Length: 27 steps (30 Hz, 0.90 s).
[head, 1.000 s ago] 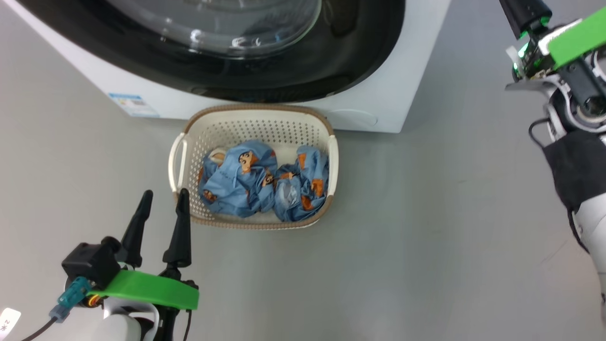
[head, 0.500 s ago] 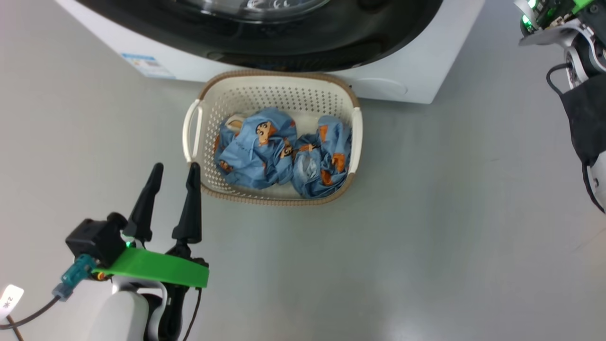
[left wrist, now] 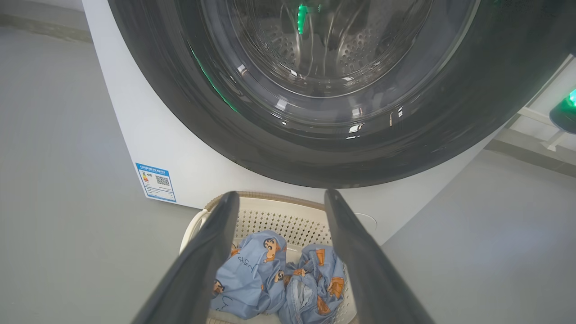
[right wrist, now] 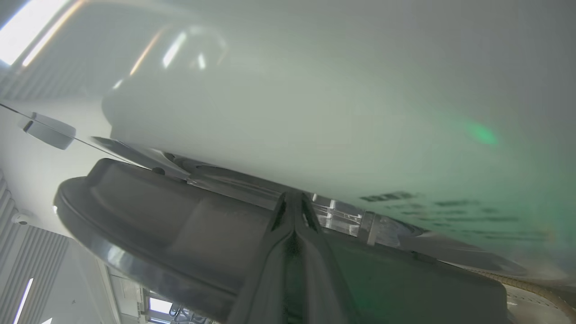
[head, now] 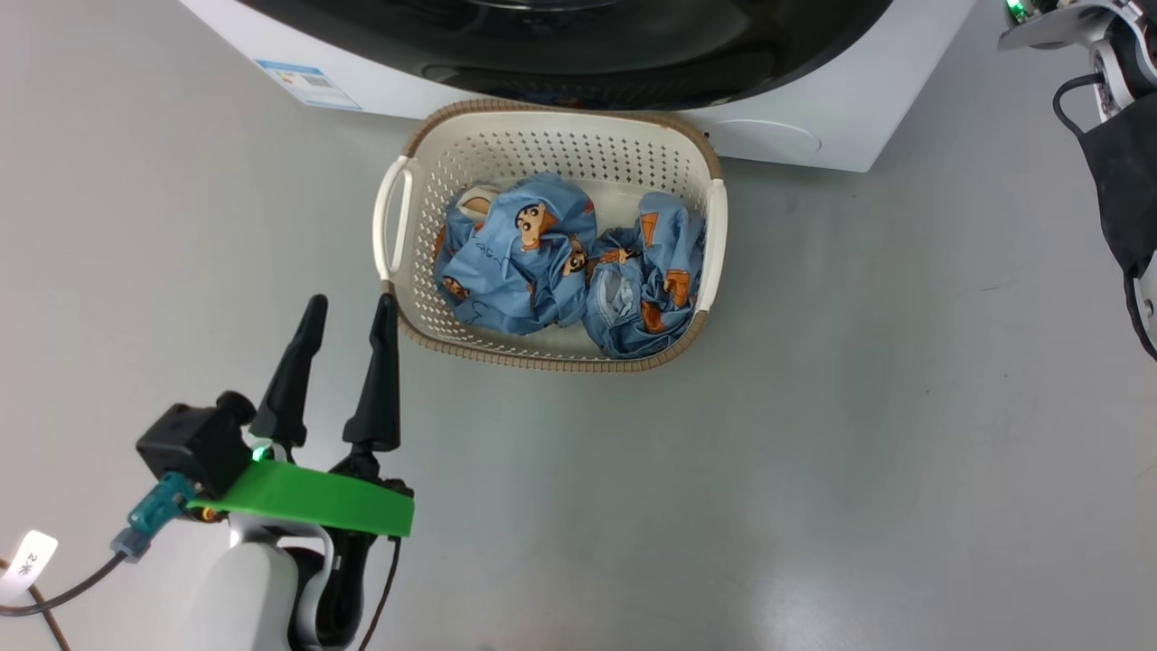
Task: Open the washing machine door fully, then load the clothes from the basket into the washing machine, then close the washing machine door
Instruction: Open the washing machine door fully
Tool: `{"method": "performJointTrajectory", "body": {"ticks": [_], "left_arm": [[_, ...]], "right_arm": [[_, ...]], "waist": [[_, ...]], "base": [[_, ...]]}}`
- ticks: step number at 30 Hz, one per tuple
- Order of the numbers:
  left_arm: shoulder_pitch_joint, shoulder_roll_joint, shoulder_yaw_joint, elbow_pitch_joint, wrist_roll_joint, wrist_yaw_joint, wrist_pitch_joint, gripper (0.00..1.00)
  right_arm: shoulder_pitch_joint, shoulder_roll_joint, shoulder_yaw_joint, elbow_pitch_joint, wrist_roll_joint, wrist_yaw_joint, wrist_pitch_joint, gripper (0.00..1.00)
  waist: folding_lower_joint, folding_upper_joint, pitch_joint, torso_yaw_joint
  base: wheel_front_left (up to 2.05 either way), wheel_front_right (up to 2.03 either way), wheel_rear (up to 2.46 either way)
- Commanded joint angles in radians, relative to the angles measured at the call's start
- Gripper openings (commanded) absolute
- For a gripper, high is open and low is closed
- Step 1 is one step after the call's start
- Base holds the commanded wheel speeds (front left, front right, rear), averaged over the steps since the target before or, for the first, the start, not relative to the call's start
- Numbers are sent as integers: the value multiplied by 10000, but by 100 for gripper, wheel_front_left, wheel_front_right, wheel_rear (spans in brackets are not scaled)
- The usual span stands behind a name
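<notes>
The cream basket point(head: 553, 363) stands on the floor against the white washing machine point(head: 813, 136), under its glossy black door point(head: 578, 45). Two crumpled blue clothes lie inside, one on the left point(head: 515, 262), one on the right point(head: 646, 289). My left gripper point(head: 352, 306) is open and holds nothing, its fingertips just off the basket's front left corner. The door point(left wrist: 189, 112) is slightly ajar, with the steel drum behind its glass point(left wrist: 324, 54). My right gripper point(right wrist: 292, 198) is shut, its tips at the gap between the door's dark rim point(right wrist: 148, 234) and the white body point(right wrist: 315, 112).
Grey floor point(head: 859, 434) spreads around the basket on the left, front and right. My right arm's black-sleeved wrist point(head: 1121, 154) hangs at the upper right edge. A blue label point(head: 307, 84) marks the machine's lower left front. A cable and tag point(head: 27, 561) trail from my left wrist.
The head camera has moved, so the basket and machine sit higher and further right in the picture. My right wrist has slid further out at the top right corner. The left gripper stays open.
</notes>
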Motion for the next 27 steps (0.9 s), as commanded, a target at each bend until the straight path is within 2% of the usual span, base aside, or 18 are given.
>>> {"method": "performJointTrajectory", "body": {"ticks": [1,27], "left_arm": [[-192,266,330,-181,-100,-16,-65,100],[804,484,719,63,272,-16,-65,100]], "right_arm": [[-90,314,166,-241,-148,16,135,0],[2607,647,1137,-1273,-47,16,1149,0]], "waist": [[0,0,-3,17],[0,0,-1844,-441]], "base": [[0,0,0],[0,0,0]]}}
